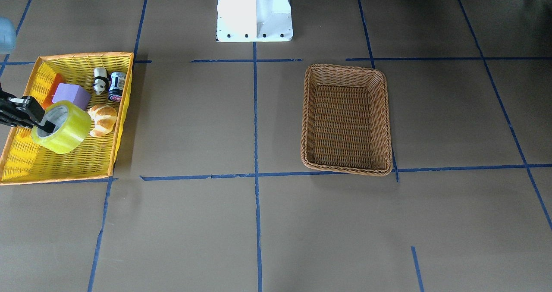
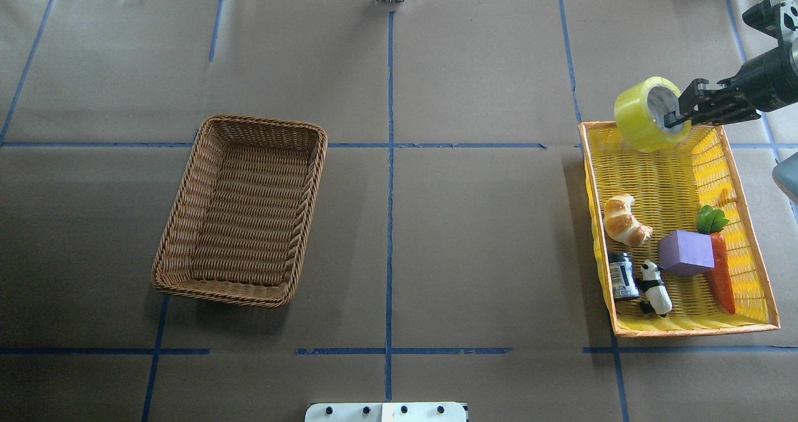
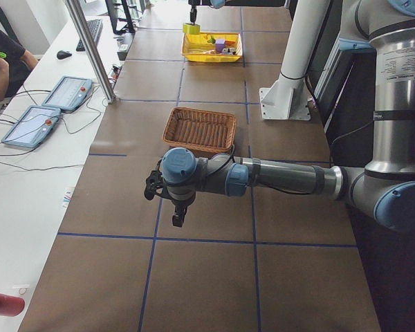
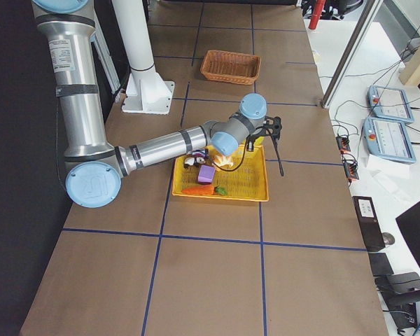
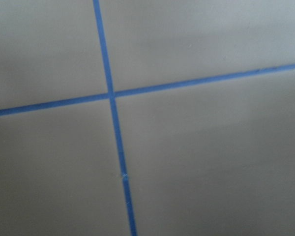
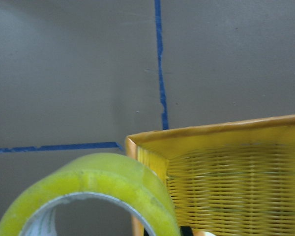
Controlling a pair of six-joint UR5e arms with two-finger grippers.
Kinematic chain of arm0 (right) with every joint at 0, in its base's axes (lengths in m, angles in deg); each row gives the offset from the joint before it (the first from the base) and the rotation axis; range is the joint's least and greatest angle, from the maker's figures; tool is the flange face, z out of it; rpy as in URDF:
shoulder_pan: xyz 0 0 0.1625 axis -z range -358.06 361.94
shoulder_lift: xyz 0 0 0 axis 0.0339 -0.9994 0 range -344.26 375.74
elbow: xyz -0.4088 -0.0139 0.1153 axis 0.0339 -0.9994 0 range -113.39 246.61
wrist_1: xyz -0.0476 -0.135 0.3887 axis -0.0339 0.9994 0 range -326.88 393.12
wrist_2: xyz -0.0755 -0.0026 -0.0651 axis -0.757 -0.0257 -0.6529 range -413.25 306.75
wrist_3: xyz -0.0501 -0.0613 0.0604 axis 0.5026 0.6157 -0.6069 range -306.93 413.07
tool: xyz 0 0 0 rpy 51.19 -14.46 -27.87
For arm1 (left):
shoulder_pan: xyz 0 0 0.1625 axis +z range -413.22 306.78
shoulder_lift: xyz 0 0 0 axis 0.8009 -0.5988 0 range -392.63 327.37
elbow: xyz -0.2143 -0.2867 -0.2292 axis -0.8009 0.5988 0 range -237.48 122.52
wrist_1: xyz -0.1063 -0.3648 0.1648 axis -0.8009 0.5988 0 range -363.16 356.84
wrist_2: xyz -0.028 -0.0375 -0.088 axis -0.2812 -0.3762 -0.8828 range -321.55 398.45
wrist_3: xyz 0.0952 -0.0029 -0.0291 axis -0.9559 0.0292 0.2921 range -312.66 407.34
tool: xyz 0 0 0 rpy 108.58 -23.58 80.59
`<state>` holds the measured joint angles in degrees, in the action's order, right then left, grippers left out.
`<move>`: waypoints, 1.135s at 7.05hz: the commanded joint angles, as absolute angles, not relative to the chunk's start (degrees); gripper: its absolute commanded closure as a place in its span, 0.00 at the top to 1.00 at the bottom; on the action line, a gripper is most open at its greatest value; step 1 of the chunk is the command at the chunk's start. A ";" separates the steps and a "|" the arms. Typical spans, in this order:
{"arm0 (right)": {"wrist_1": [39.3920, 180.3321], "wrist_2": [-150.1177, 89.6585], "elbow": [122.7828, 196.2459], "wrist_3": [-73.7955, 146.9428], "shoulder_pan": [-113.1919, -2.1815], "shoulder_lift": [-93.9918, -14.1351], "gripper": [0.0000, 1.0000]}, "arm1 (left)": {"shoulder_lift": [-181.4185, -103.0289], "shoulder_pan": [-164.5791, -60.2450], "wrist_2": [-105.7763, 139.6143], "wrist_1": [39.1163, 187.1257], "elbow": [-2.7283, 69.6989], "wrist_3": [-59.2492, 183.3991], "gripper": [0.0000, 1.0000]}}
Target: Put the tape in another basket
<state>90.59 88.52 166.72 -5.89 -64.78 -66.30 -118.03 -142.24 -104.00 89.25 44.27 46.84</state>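
We have the tape (image 2: 648,115) in the right gripper (image 2: 676,118), whose fingers are pinched on the roll's wall, with 1 finger reaching into the white core. The roll hangs tilted in the air over the yellow basket (image 2: 686,330), at that basket's end nearer the desk's far edge, close to the desk's right end.

To do this carry well, we judge that we should lift until the roll is plainly above the orange rim. Then we travel level toward the desk's left end, keeping the pinch firm because the roll hangs off 1 side of the fingers.

The brown wicker basket (image 2: 315,179) lies in the desk's left half and holds nothing. The yellow basket holds 5 things: a croissant (image 2: 623,220), a purple block (image 2: 686,254), a carrot (image 2: 722,275), a toy panda (image 2: 654,283) and a small dark can (image 2: 622,276).

The left gripper (image 3: 177,220) hangs over bare desk near the left end. We cannot tell how far its fingers are parted.
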 commanded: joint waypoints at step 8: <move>39.12 59.74 167.15 -61.00 -41.33 -64.06 0.01 | -122.35 -120.73 -107.98 146.64 45.96 121.62 1.00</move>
<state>43.41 65.41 166.96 -58.01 -45.44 -63.99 -120.82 -122.27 -107.82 140.60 46.02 113.98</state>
